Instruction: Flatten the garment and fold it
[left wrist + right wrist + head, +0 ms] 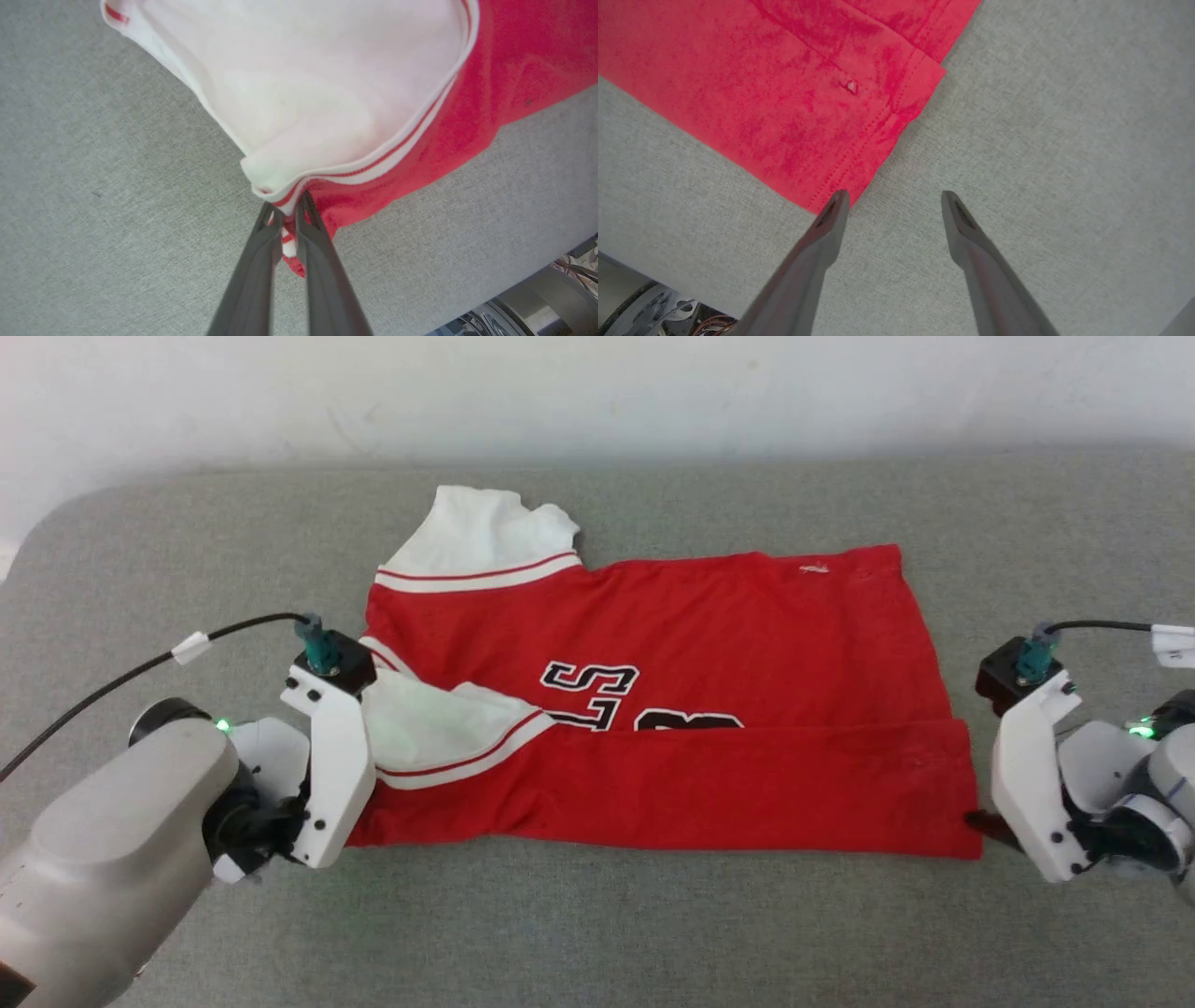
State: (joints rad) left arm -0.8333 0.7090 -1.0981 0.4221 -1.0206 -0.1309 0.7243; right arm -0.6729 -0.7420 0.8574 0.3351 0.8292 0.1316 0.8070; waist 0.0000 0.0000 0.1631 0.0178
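One red short-sleeved jersey garment (709, 635) of soft knit, with two white sleeves (481, 537) trimmed in red-and-white stripes and one row of black-and-white block letters (597, 686), lies spread lengthwise on one grey woven-cloth surface (597, 915), its near long edge folded over the chest (the fold hides the letters' lower half). My left claw (286, 211), two long dark tapered fingers pressed together, pinches the garment's near sleeve-end corner, striped trim and red cloth between the tips. My right claw (894, 198) stands wide, holding nothing, at the hem's near corner, one fingertip at the cloth's edge.
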